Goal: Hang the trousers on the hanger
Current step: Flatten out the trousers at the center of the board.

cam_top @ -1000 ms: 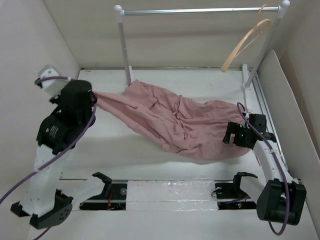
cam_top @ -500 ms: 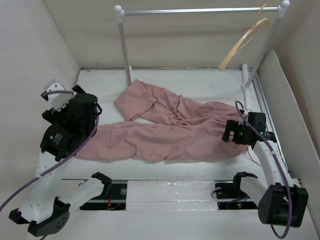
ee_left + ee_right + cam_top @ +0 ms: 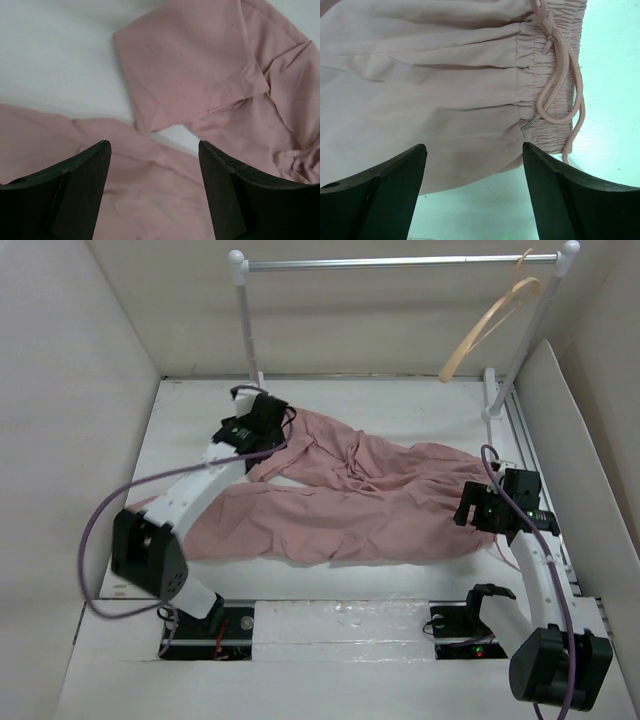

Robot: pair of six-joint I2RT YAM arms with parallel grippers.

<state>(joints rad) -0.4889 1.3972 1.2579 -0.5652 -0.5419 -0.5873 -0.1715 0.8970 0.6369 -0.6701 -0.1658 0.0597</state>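
Trousers (image 3: 350,502) on table (image 3: 190,410); hanger (image 3: 490,325) on rail (image 3: 390,261) behind.

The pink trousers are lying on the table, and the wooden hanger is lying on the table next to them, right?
Not quite. The trousers do lie on the table, but the hanger is not on the table. It hangs by its hook from the right end of the metal rail, above the trousers. The top external view shows this.

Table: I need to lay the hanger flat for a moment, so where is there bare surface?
Bare table runs along the far edge between the trousers and the clothes rail, widest in the far left corner. A narrower strip lies along the trousers' near side. The middle is crowded: fabric spans from left gripper to right gripper.
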